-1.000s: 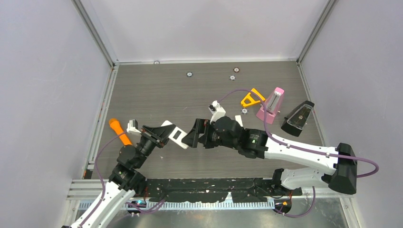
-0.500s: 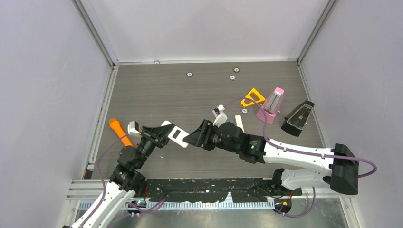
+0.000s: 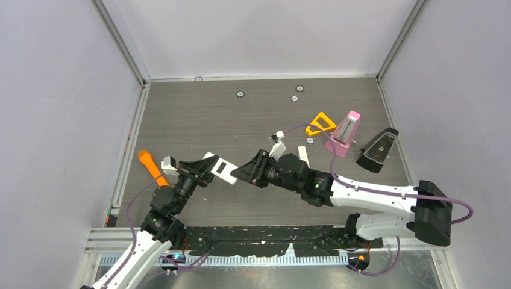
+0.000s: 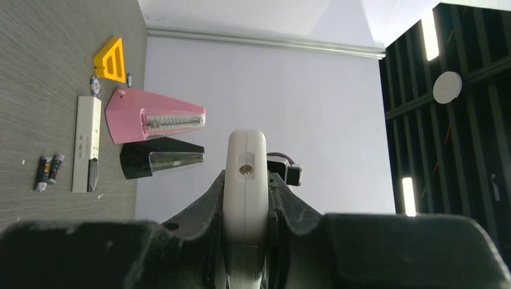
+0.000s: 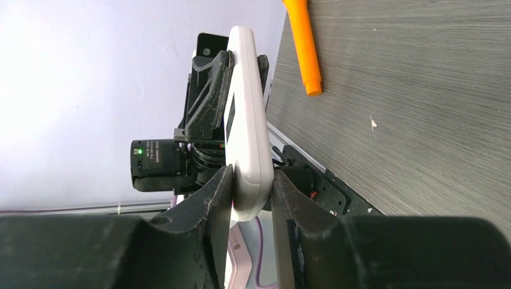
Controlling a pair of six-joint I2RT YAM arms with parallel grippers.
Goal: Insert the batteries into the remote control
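The white remote control (image 3: 220,170) hangs above the table between both arms. My left gripper (image 3: 203,168) is shut on its left end; in the left wrist view the remote control (image 4: 246,174) stands edge-on between the fingers. My right gripper (image 3: 247,171) is shut on the other end, and in the right wrist view both fingers press the remote control (image 5: 247,138) at its near end, with my right gripper (image 5: 248,183) level with it. Two small batteries (image 4: 48,170) lie side by side on the table beside a white flat strip (image 4: 86,144). In the top view the batteries are hidden.
An orange cone-ended stick (image 3: 152,167) lies at the left edge. A pink metronome (image 3: 344,132), a black metronome (image 3: 378,150) and a yellow triangle (image 3: 319,123) stand at the right. The white strip (image 3: 303,156) lies behind the right arm. Small discs dot the far side.
My right gripper went from wide open to shut on the remote's free end. The right arm and the remote shifted slightly up and left. The left gripper kept its hold.
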